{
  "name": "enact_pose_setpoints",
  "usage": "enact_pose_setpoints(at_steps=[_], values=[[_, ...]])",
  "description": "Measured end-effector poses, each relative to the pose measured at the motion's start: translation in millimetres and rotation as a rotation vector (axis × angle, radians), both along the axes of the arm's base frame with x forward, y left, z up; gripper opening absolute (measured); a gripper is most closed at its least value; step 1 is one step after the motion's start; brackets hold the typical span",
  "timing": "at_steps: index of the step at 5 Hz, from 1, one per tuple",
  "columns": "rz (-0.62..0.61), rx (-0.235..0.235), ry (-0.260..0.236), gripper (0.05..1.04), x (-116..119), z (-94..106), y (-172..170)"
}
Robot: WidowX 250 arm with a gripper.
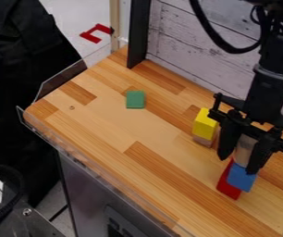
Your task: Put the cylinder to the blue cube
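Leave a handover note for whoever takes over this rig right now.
Gripper: at the right side, around the wooden cylinder; I can't tell whether it is gripping it.
Job's things: the cylinder is right at the blue cube, which is by the red block. Contact between cylinder and cube is unclear.
Done: cylinder brought to the cube.
Left: probably check that it sits steady, make sure it's released, and back the gripper away.

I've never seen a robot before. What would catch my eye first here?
Probably the big black arm coming down on the right, its hand around a tan cylinder at the blue cube. Next, the bright yellow block just left of the hand, and the red block by the blue cube. The green block sits apart, farther left on the wooden counter.
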State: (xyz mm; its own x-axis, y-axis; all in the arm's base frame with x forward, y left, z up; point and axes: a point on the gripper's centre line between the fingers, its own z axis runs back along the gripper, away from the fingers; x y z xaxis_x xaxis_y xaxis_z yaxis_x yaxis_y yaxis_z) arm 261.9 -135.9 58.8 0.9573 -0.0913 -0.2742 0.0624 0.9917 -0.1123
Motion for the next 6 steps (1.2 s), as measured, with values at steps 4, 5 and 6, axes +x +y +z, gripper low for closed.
enact_pose_setpoints(at_steps=[4,5,6], values=[[0.199,-0.018,-0.225,0.999,5.5,88.7,42.8],[0.231,-0.013,-0.216,0.999,8.9,88.7,61.8],[0.199,0.012,-0.177,0.999,11.7,72.4,73.0]])
